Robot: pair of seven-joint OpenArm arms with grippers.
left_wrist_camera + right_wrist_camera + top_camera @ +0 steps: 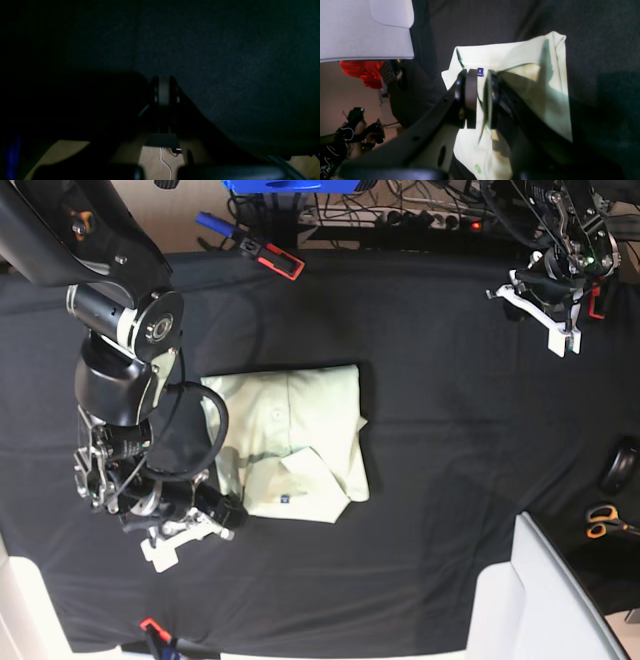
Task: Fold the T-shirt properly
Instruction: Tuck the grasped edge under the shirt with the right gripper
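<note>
The right gripper has its jaws drawn narrow, with a thin fold of the shirt running up between them at the garment's near edge, so it appears to pinch the cloth. Just past the fingertips sits the shirt's small blue mark. The shirt lies folded into a compact rectangle on the black table covering, stretching away from that gripper. The left gripper, well apart at the far corner, sits closed in deep shadow, holding nothing visible; its surroundings are too dark to make out.
</note>
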